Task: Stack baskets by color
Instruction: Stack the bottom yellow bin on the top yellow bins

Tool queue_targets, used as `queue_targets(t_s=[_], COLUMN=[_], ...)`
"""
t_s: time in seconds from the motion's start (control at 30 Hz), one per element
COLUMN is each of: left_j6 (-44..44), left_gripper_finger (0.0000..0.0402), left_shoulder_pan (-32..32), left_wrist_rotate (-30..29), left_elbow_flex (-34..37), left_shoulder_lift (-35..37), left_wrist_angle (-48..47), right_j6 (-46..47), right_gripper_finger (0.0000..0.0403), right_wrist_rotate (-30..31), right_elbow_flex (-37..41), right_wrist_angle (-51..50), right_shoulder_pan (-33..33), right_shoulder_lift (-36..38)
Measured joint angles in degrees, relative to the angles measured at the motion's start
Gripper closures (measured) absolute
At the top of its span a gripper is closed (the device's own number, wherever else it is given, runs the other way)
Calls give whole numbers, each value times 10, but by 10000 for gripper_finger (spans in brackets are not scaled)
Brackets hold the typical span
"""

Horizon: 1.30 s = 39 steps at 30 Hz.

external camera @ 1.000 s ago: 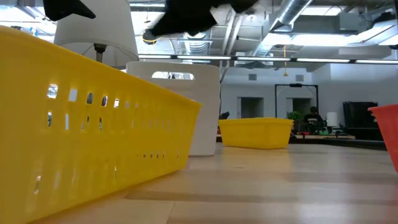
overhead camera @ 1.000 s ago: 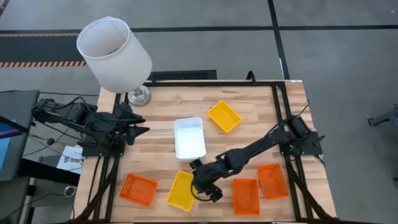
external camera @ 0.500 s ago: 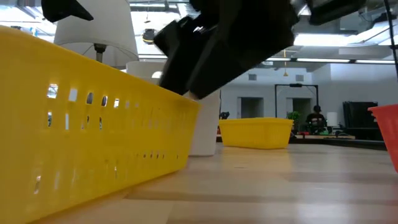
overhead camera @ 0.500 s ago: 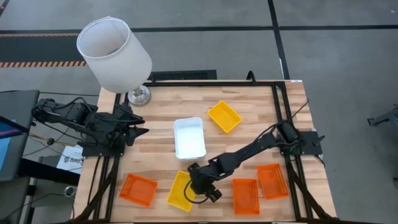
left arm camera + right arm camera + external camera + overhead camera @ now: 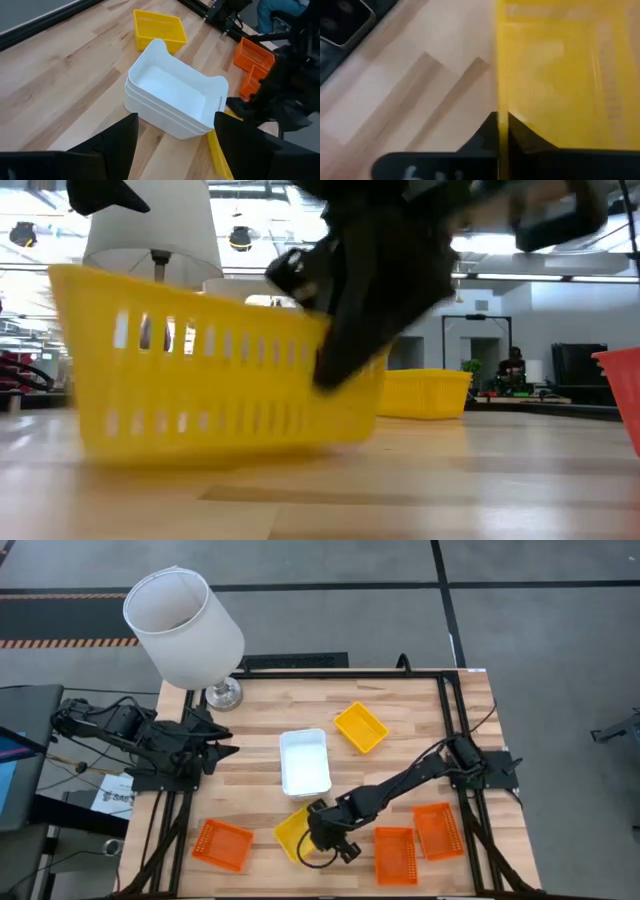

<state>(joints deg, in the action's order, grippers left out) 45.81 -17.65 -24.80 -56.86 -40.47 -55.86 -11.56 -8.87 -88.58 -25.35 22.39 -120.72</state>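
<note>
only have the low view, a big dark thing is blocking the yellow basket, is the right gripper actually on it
Observer: Yes. The right wrist view shows the right gripper shut on the side wall of the slotted yellow plastic basket, one finger on each side.
Operator: any orange ones stacked yet
Observer: No. From above, the three orange mesh plastic baskets lie apart: one left of the held basket, two to its right.
Operator: and the left arm
Observer: The left gripper is open at the table's left edge, holding nothing.

Wooden table [image 5: 250, 705] with baskets [image 5: 305, 762] and lamp [image 5: 222, 694]
</note>
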Motion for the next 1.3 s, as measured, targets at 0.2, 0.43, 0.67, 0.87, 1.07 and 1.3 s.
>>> queue_targets(t_s=[0.2,0.43,0.67,0.87,1.07,1.3], left_j6=[-1,-1,3,12,17,18], left_gripper_finger=[152,152,152,152,152,152], left_shoulder_pan=[0,0,0,0,0,0], left_wrist_rotate=[-3,-2,-35,-45,-52,-66], left_elbow_flex=[0,0,0,0,0,0], left_shoulder_lift=[0,0,0,0,0,0], left_wrist_angle=[0,-2,-2,-2,-2,-4], right_j6=[74,225,376,630,636,544], right_gripper_finger=[396,398,399,399,396,397], right_wrist_rotate=[-60,-64,317,419,373,293], right_elbow_flex=[-41,-46,-48,-47,-46,-46], right_wrist_angle=[-68,-155,-259,-427,-457,-445], right_shoulder_pan=[-12,-4,-13,-100,-183,-257], right_shoulder_lift=[72,233,357,343,248,146])
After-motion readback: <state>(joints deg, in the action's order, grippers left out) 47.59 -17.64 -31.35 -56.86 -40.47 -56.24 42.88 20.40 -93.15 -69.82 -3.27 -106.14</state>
